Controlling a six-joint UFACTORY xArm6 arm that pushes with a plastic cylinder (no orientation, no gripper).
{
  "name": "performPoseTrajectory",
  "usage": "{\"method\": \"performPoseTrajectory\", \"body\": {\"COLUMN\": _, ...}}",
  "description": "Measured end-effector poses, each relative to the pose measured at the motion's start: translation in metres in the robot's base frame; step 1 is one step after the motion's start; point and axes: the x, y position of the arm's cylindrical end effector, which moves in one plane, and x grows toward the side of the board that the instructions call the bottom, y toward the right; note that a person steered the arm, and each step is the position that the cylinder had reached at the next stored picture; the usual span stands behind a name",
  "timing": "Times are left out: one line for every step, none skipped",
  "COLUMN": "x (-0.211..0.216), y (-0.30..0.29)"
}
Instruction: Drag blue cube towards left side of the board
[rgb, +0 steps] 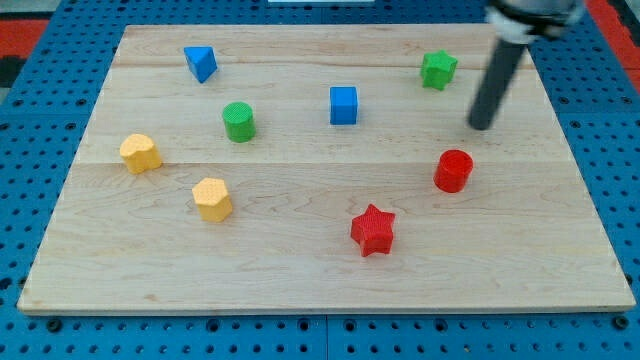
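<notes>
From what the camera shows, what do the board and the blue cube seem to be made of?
The board looks like pale wood with a matt finish: grain lines and plank seams show. The blue cube looks like plastic, perhaps printed: even, saturated colour, slight sheen. My tip stands to its right.

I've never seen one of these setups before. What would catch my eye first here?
Probably the dark rod slanting in from the view's top right, my tip resting on the wooden board between the green star and the red cylinder, touching neither. Next, the bright blocks scattered about: the blue cube near the middle top, well left of my tip, and a red star toward the bottom.
</notes>
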Motion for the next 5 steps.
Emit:
{"method": "performPoseTrajectory", "body": {"x": 0.000, "y": -0.043}}
{"method": "performPoseTrajectory", "body": {"x": -0.003, "y": -0.066}}
{"method": "performPoseTrajectory", "body": {"x": -0.007, "y": -0.083}}
{"method": "performPoseTrajectory", "body": {"x": -0.007, "y": -0.087}}
{"method": "performPoseTrajectory", "body": {"x": -0.011, "y": -0.093}}
